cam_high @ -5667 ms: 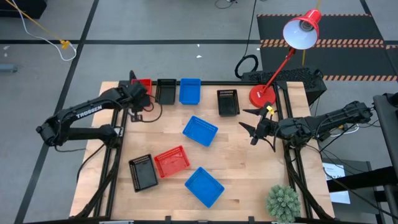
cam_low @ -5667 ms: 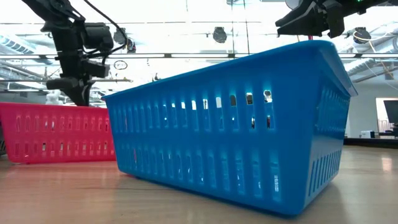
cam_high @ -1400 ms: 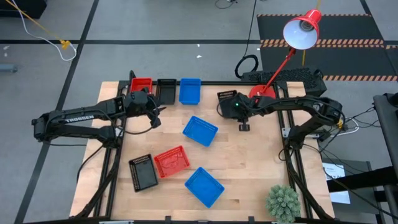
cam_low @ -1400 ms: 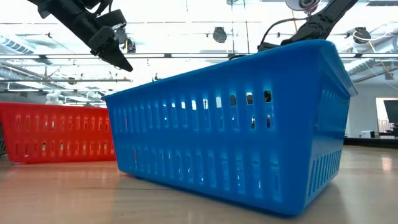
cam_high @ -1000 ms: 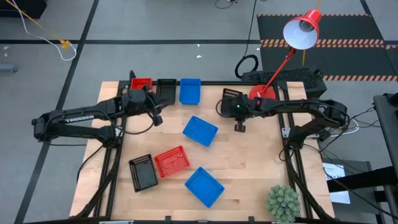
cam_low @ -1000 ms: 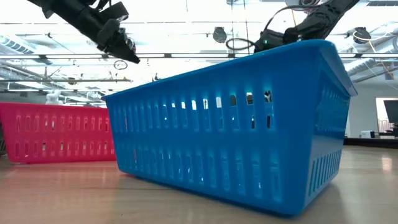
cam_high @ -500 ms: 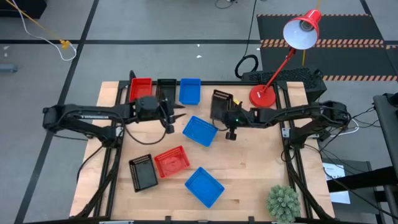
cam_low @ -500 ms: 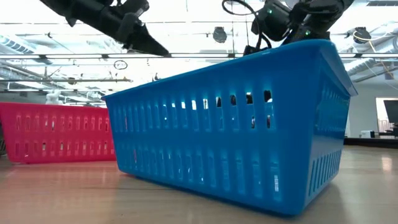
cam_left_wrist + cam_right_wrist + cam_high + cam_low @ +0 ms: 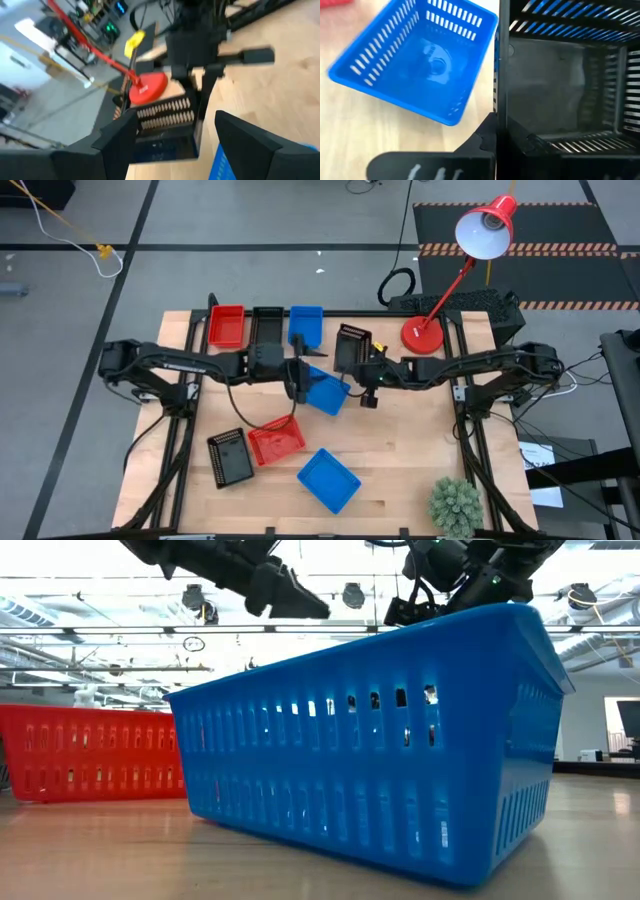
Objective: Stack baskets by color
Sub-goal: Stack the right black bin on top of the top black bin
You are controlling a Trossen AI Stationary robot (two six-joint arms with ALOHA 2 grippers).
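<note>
My right gripper (image 9: 366,370) is shut on a black basket (image 9: 351,347), held tilted above the table's far middle. My left gripper (image 9: 300,376) stands open over the left rim of the middle blue basket (image 9: 327,394) and touches nothing; its own view looks between its fingers (image 9: 245,145) at the held black basket (image 9: 165,116). A red basket (image 9: 226,326), a black basket (image 9: 267,326) and a blue basket (image 9: 305,324) rest in a row at the far edge. Another red basket (image 9: 276,439), a black basket (image 9: 231,457) and a blue basket (image 9: 328,479) rest on their bases nearer me. My right gripper pinches one upright wall of the black basket at its rim (image 9: 501,90), at the end nearest the gripper. The wall stands edge-on between the fingers; the inner finger blends with the black plastic. The fingers slant down from the table's right. The basket is lifted and tilted.
The red lamp base (image 9: 422,335) stands at the far right, its arm slanting up to the shade (image 9: 486,228). A green plant (image 9: 455,505) sits at the near right corner. In the low view the near blue basket (image 9: 380,750) fills the foreground, a red one (image 9: 95,765) behind it.
My left gripper has swung from the far left toward the table's middle, up to the middle blue basket, rolling and opening on the way. My right gripper has drawn the black basket off the table and carried it leftward, tilting it.
</note>
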